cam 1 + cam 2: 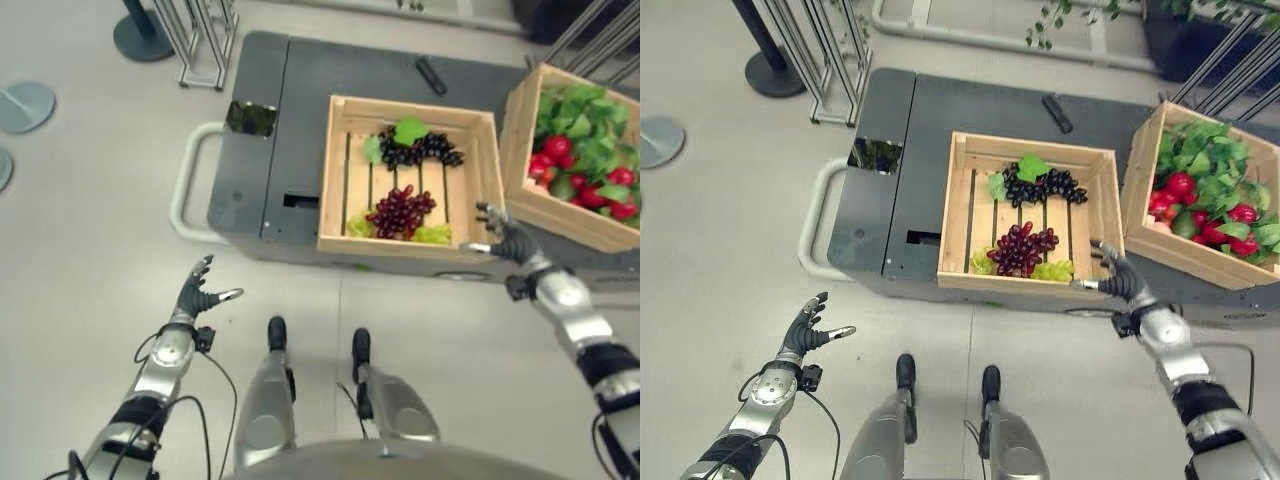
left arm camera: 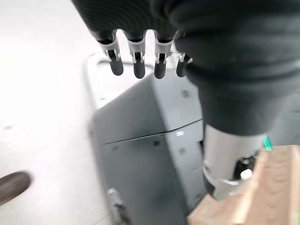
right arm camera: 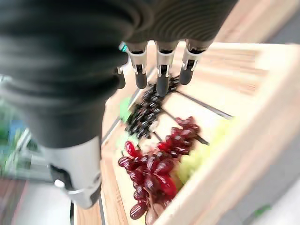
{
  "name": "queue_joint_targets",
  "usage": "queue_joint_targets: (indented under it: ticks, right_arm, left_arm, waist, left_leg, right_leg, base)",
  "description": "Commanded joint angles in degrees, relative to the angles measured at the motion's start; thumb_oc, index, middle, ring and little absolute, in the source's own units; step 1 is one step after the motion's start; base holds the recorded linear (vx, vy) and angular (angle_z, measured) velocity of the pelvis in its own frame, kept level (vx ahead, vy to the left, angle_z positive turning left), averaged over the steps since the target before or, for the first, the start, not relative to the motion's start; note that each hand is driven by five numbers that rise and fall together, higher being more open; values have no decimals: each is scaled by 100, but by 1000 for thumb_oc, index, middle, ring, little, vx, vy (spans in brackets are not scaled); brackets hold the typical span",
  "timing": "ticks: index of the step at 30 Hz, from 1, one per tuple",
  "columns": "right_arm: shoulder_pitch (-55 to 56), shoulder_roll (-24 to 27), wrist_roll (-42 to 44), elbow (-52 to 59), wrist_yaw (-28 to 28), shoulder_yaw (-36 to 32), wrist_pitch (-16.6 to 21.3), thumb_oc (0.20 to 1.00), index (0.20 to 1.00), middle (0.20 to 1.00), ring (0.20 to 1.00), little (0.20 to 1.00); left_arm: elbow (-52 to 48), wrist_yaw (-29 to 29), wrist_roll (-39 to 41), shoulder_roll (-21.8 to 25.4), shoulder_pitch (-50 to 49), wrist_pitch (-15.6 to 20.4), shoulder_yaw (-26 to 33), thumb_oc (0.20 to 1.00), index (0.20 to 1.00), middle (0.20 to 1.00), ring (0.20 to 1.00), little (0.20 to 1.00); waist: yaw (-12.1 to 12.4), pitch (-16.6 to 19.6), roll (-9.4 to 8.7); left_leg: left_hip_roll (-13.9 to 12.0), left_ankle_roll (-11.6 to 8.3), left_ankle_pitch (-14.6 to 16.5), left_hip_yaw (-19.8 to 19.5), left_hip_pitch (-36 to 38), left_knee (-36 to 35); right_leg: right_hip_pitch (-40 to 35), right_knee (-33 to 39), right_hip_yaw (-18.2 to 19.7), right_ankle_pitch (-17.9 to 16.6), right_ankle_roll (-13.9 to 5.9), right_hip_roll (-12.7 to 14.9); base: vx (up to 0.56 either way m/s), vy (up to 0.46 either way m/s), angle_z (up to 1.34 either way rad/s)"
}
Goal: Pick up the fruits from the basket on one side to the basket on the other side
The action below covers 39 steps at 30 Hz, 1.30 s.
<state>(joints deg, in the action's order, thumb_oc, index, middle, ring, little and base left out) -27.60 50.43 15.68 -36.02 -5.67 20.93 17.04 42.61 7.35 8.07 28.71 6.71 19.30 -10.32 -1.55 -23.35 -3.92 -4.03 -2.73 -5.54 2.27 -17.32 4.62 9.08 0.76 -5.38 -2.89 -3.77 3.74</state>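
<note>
A slatted wooden crate (image 1: 405, 178) of pale, smooth boards sits on a dark grey, flat-topped cart (image 1: 262, 140) with rounded corners and a light tubular handle (image 1: 188, 180) curving off its left end. Inside the crate lie three bunches of grapes: a black bunch (image 1: 420, 150) with a broad green leaf toward the far wall, a glossy dark red bunch (image 1: 1021, 247) near the front wall, and pale green grapes (image 1: 1051, 271) tucked against the front wall beside the red ones. To the right stands a second wooden crate (image 1: 1188, 250), tilted, heaped with round red fruits (image 1: 1181, 186) among crinkled green leaves. A small black oblong object (image 1: 431, 75) lies on the cart's far side.

The right hand (image 1: 1123, 278) hovers at the near right corner of the grape crate, fingers spread and straight, holding nothing; in its wrist view the dark fingertips (image 3: 161, 87) hang over the grapes. The left hand (image 1: 197, 295) is raised over the floor, well apart from the cart, fingers loosely open and empty.

The floor (image 1: 90, 250) is smooth, light grey, with faint seams. Round dark post bases (image 1: 142, 40) and a metal rack (image 1: 205, 40) stand beyond the cart.
</note>
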Motion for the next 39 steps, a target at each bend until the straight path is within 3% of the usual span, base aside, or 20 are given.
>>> queue_joint_targets:
  ticks: [1,9,18,26,32,33,39]
  right_arm:
    - [-525,434,-220,271,-4,174,163,1000,1000,1000,1000,1000]
    - [-2744,1480,-1089,320,69,1857,161,1000,1000,1000,1000,1000]
    - [-4361,1659,-1817,370,172,3318,137,1000,1000,1000,1000,1000]
    - [-4947,1508,-1786,74,372,3578,103,1000,1000,1000,1000,1000]
    - [-5194,1423,-1721,167,213,3950,135,1000,1000,1000,1000,1000]
    - [-5381,1463,-1865,362,61,4365,157,1000,1000,1000,1000,1000]
    - [-5629,1646,-2002,633,-109,4861,207,1000,1000,1000,1000,1000]
  left_arm:
    - [-67,-33,108,243,133,127,-103,1000,1000,1000,1000,1000]
    - [-22,79,3,324,166,69,-76,1000,1000,1000,1000,1000]
    - [-134,307,16,458,273,44,24,1000,1000,1000,1000,1000]
    - [-216,508,127,540,150,72,157,1000,1000,1000,1000,1000]
    - [-23,604,255,553,303,100,230,1000,1000,1000,1000,1000]
    - [3,613,293,574,343,111,229,1000,1000,1000,1000,1000]
    - [-62,617,260,620,384,116,261,1000,1000,1000,1000,1000]
  waist:
    - [139,108,-222]
    - [238,-287,-357]
    - [270,-644,-409]
    - [198,-644,-447]
    - [151,-644,-541]
    - [156,-644,-568]
    - [146,-644,-555]
  left_leg:
    - [-45,-198,538,-62,53,492]
    - [-128,-278,474,-95,-343,686]
    - [-183,-320,343,-175,-969,770]
    - [-182,-323,447,-235,-1939,1300]
    - [-210,-322,472,-200,-2069,1362]
    - [-229,-331,502,-187,-2037,1349]
    - [-213,-340,489,-203,-2009,1291]
  right_leg:
    - [336,-878,157,307,-409,175]
    - [665,-891,235,215,-373,104]
    - [1339,-1075,180,160,-347,31]
    - [2263,-1422,250,156,-308,-23]
    - [2411,-1458,298,152,-307,-43]
    - [2401,-1441,313,170,-308,-49]
    - [2402,-1445,291,207,-305,-43]
  base:
    - [-22,-27,4]
    - [-46,-28,3]
    - [-47,-32,-1]
    - [-13,-8,-2]
    - [-10,-5,-6]
    - [-12,-2,-7]
    - [1,-1,-1]
